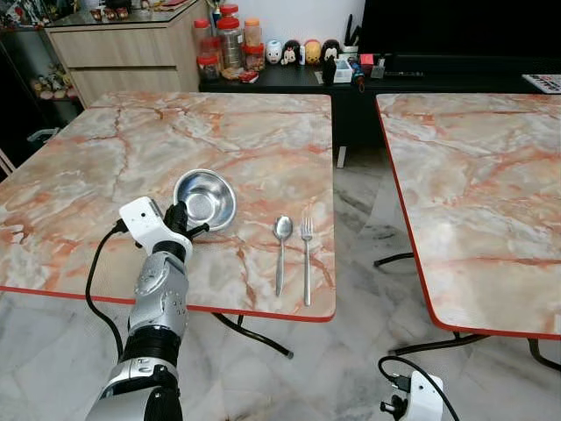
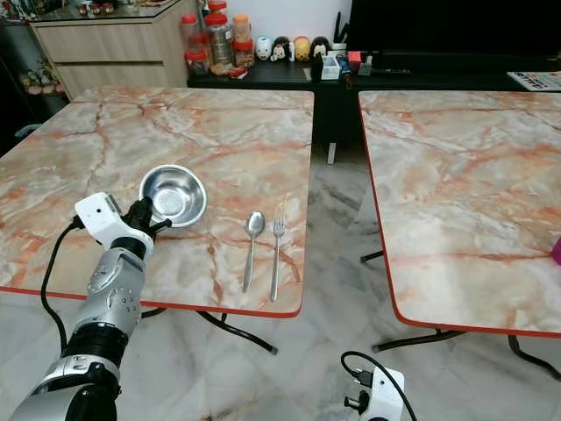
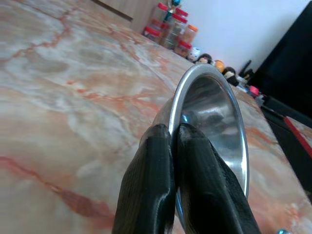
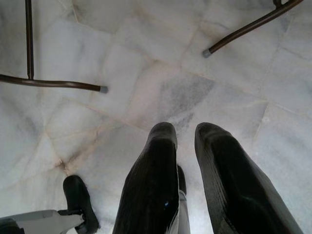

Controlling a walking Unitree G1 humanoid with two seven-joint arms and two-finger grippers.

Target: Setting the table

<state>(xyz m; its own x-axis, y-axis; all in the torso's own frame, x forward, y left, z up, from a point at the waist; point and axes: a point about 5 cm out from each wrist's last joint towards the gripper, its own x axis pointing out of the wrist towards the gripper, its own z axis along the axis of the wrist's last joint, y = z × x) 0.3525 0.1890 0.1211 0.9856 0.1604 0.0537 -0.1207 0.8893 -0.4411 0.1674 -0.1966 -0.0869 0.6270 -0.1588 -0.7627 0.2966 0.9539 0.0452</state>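
A small steel bowl [image 1: 205, 198] is held above the near part of the left marble table [image 1: 96, 167]. My left gripper [image 1: 181, 219] is at the bowl's near-left rim. In the left wrist view its fingers [image 3: 151, 185] are pinched together on the thin rim of the bowl [image 3: 217, 114], one inside and one outside. To the right of the bowl, a spoon [image 1: 281, 250] and a fork [image 1: 306, 259] lie side by side, handles toward the table's front edge. My right gripper [image 4: 185, 134] hangs low over the floor, slightly open and holding nothing.
A second marble table [image 1: 473, 175] stands to the right across a gap of tiled floor [image 1: 351, 202]. Jars [image 1: 230, 39] and small figurines [image 1: 302, 51] line a dark counter at the back. Table legs [image 4: 53, 84] cross the floor near my right arm.
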